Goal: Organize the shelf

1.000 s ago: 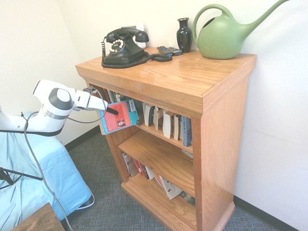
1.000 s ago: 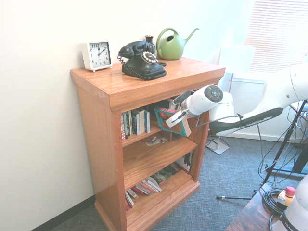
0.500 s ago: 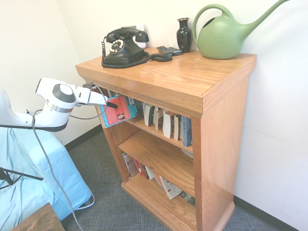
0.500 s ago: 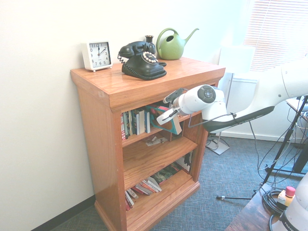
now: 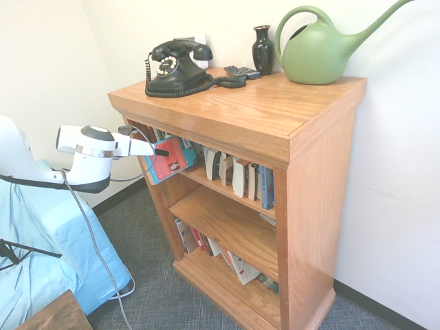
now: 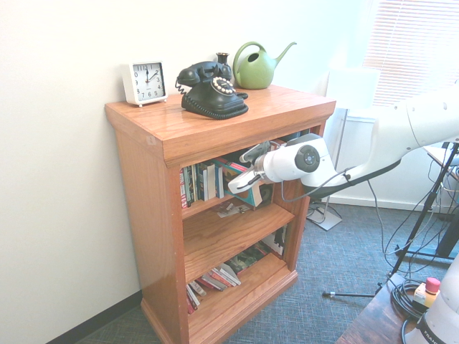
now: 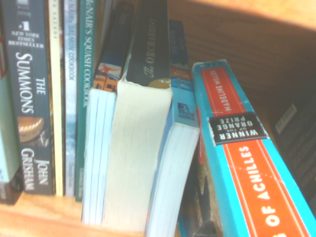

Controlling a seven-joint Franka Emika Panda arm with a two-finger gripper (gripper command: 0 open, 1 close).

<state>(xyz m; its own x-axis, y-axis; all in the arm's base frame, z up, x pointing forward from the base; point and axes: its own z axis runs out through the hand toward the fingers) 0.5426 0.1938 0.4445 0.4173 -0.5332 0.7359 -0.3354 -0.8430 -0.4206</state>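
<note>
The shelf point(image 5: 275, 117) is a honey-brown bookcase with three tiers, also seen from its other side point(image 6: 215, 125). My gripper point(image 5: 162, 152) is shut on a teal and red book point(image 5: 172, 162) and holds it at the open end of the top tier, tilted beside the standing row of books point(image 5: 237, 175). In the second exterior view the gripper point(image 6: 242, 185) is in front of the tier's opening and the book only partly inside. In the wrist view the book's teal and orange spine point(image 7: 247, 163) leans next to several upright paperbacks point(image 7: 133, 148).
On top stand a black telephone point(image 5: 175, 67), a dark vase point(image 5: 262, 48), a remote point(image 5: 242, 71), a green watering can point(image 5: 316, 51) and a white clock point(image 6: 145, 82). Books lie slumped on the bottom tier point(image 5: 213, 247). A light-blue covered object point(image 5: 62, 254) stands beside the shelf.
The arm has pushed in toward the shelf and levelled out. The held book has moved from in front of the top tier to partway inside it.
</note>
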